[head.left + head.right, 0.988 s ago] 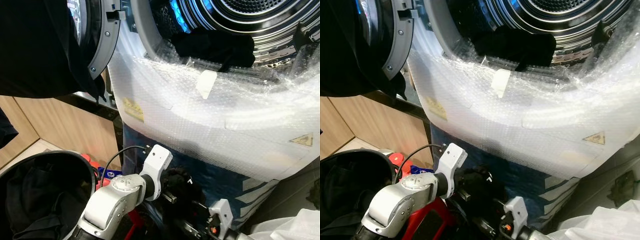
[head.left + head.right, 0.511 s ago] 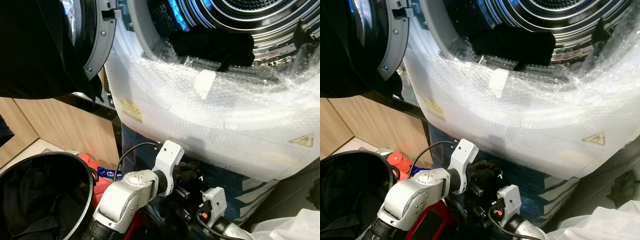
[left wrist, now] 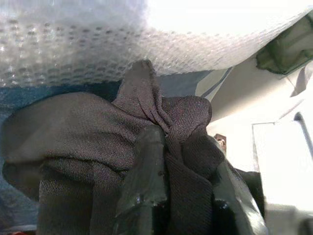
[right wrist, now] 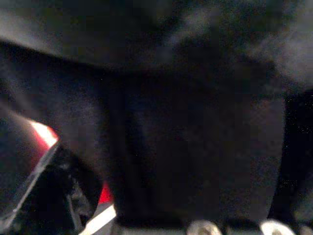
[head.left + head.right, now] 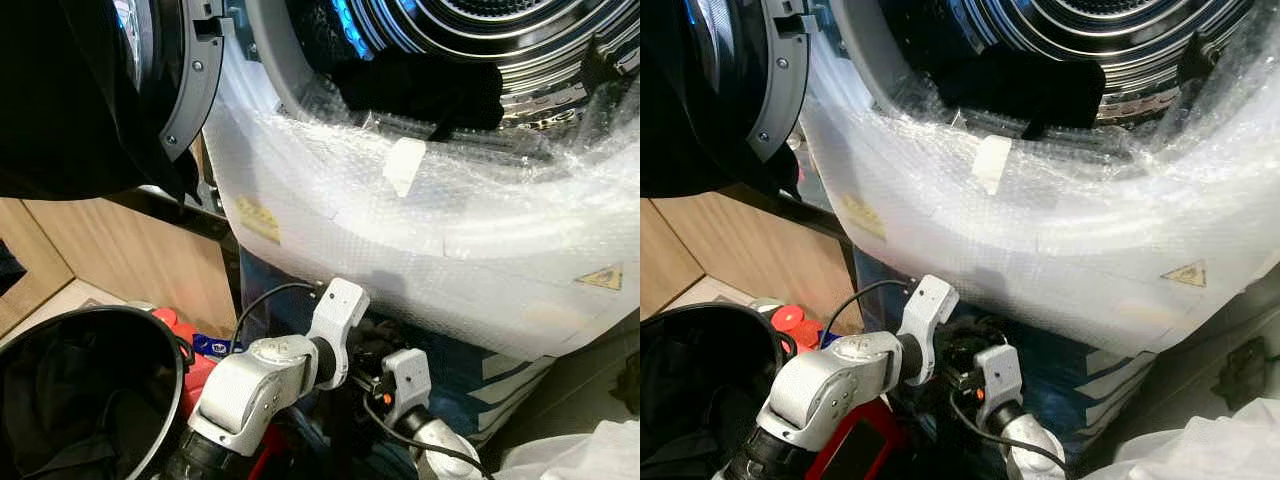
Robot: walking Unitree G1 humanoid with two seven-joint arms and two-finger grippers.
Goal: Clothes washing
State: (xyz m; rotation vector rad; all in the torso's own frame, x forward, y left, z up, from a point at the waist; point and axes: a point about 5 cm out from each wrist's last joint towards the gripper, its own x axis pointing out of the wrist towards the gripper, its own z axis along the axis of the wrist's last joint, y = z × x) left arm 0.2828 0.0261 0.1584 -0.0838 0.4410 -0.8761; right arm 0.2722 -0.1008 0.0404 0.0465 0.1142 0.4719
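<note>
The washing machine's drum (image 5: pixel 500 30) stands open above me, with dark clothes (image 5: pixel 420 85) lying at its mouth. Bubble wrap (image 5: pixel 420 230) covers the machine's front. Low before the machine, my left gripper (image 3: pixel 188 191) is shut on a bunched dark garment (image 3: pixel 88 127); its fingers (image 3: pixel 146 181) pinch a fold just under the bubble wrap. My left arm (image 5: pixel 260 375) reaches forward and its wrist hides the garment in the eye views. The right arm's wrist (image 5: pixel 405 375) sits close beside it. Dark cloth (image 4: pixel 186 122) lies right in front of the right wrist camera.
The open machine door (image 5: pixel 190 80) hangs at the upper left. A black basket (image 5: pixel 172 350) with dark clothes stands at the lower left, a red container (image 5: pixel 200 355) beside it. Wooden cabinet panels (image 5: pixel 120 250) are on the left, and white plastic sheet (image 5: pixel 570 455) at the lower right.
My left arm has barely moved with the garment. The right wrist has moved up and left, close to the left wrist.
</note>
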